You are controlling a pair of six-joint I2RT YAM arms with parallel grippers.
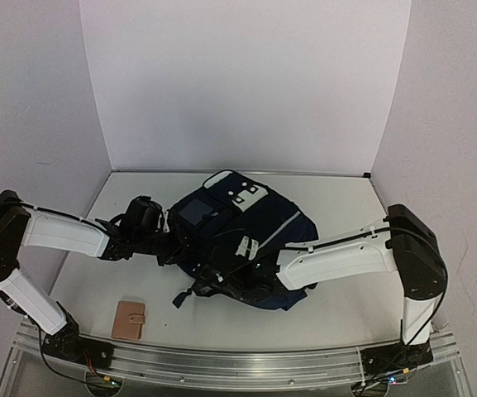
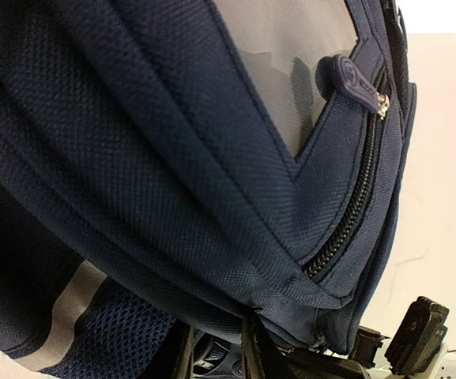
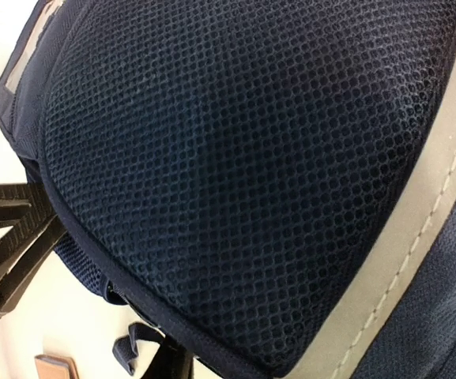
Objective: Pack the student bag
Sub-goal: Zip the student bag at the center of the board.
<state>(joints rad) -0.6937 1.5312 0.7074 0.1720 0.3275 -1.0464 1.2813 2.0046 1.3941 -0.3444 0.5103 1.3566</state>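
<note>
Your left gripper (image 1: 178, 246) pinches a fold at the left edge of the student bag (image 1: 246, 219), jaws narrow on the fabric. Your right gripper (image 1: 221, 285) is buried against the bag's near mesh side, and its jaws cannot be made out. The bag lies mid-table (image 1: 337, 306), and a brown wallet (image 1: 129, 320) lies well apart at the near left.

We find no words or numbers that we can read. White patches (image 1: 250, 192) at the far end of the bag (image 1: 281, 217) carry dark marks too small to read. Its zipper pull (image 2: 352, 77) bears an unclear embossed mark.
</note>
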